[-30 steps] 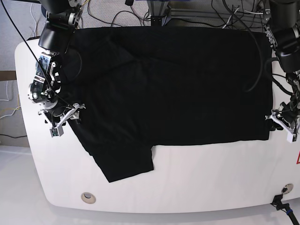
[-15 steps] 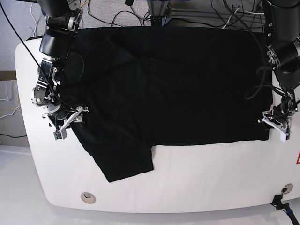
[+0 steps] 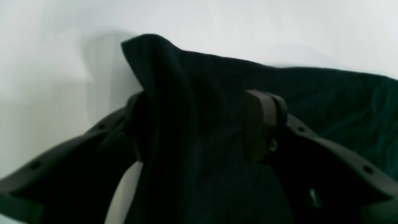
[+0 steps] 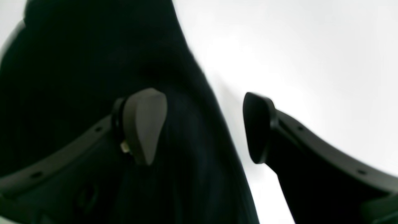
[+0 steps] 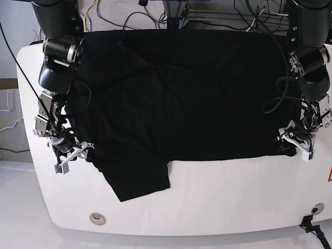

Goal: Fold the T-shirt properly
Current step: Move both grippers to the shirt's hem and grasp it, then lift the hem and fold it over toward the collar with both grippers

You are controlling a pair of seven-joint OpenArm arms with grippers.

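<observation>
While the big black short-sleeved cloth T-shirt (image 5: 181, 98) lies spread plain-side-up over most of the white rounded counter (image 5: 233, 202), both arms are down at its near corners. One sleeve flap pokes out toward the near left, and the far edge of the shirt runs right along the counter's far edge, by the cables.

On the scene's right, the left pincer (image 5: 294, 144) sits at the shirt's near right corner. From the left wrist view, a raised fold of the black fabric (image 3: 192, 130) stands between the two dark fingers (image 3: 259, 124), and it sits loosely in the gap between them, so the left pincer (image 3: 199, 127) is part open, not clenched on the cloth.

On the scene's left, the right pincer (image 5: 72, 154) is at the shirt's left edge, just above the sleeve. The right wrist view shows its jaws spread apart: one finger pad (image 4: 144, 124) is over the black cloth (image 4: 77, 77), the other hangs over bare white counter (image 4: 311, 62), and the shirt's edge runs between them. So the right pincer (image 4: 202, 127) is released, nothing gripped.
</observation>
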